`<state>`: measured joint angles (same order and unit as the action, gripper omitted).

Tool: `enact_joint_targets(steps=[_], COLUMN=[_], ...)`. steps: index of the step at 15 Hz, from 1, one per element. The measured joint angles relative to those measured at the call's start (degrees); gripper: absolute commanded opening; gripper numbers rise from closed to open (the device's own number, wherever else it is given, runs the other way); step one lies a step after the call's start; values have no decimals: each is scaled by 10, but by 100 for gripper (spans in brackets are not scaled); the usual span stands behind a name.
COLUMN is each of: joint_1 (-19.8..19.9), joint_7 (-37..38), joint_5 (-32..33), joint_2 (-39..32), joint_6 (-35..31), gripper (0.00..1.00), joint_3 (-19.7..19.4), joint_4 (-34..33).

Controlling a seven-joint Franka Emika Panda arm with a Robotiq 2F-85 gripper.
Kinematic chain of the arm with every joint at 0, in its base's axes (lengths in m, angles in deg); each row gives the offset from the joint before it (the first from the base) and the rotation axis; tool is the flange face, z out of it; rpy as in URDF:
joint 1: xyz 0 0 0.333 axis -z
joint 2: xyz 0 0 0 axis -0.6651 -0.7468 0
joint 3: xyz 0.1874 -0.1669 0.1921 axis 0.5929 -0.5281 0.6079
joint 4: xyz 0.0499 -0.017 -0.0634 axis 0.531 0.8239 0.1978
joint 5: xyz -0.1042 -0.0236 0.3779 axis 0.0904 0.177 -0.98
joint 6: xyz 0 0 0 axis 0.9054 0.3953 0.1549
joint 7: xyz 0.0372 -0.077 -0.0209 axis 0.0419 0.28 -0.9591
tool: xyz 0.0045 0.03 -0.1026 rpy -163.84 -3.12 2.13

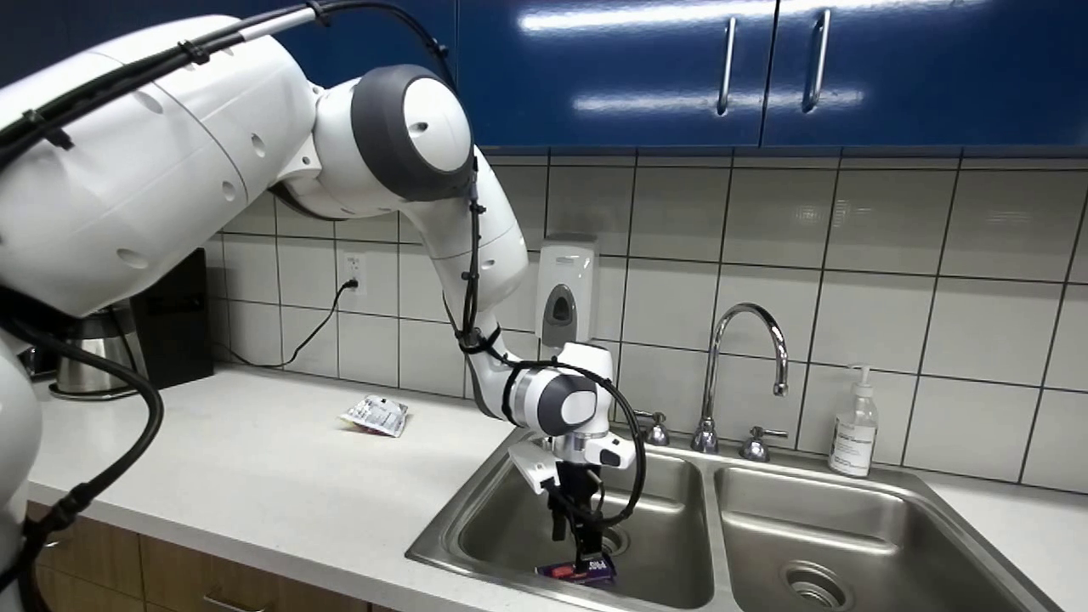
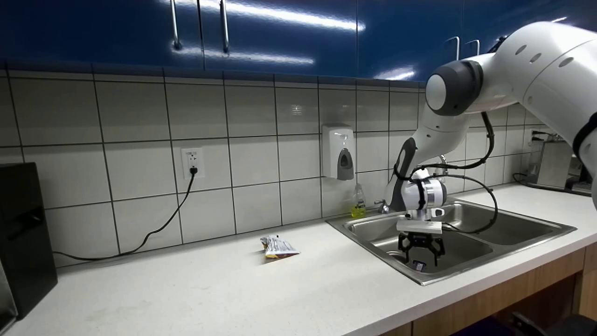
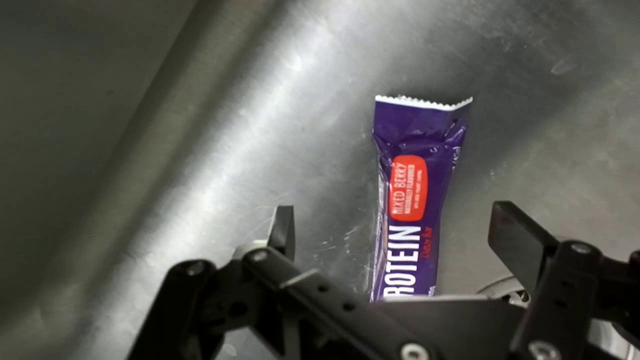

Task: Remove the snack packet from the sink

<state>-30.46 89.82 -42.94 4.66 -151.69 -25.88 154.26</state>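
Snack packet lies flat on the floor of the sink, in the basin under the arm, near the drain. Gripper has its fingers well apart, one each side of the packet in the wrist view, bare steel showing both sides; nothing held. Grasp is probably next. Can't tell if the fingers reach packet height.

Risks: closing too high likely pinches only loose film, so it slips on the lift. Going too low may jam the fingers on the steel. Packet sits a bit nearer the drain-side finger, so closing may shove or twist it first. Cable loop hangs beside the wrist, could snag the tap handle going up.

Looks: glossy deep purple wrapper, red-orange label reading MIXED BERRY, big white "ROTEIN" lengthwise, nearer end hidden behind the gripper. White saw-tooth edge at the far end, film flat and creased there, fuller along the middle. Probably a firm bar inside, so a squeeze across the middle should hold better.
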Motion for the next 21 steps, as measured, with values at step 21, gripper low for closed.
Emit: enact_joint_targets(steps=[21], joint_1=[-25], joint_7=[52], joint_5=[0], joint_2=[-99], joint_6=[2], gripper=[65], joint_3=[-20], joint_4=[-107])
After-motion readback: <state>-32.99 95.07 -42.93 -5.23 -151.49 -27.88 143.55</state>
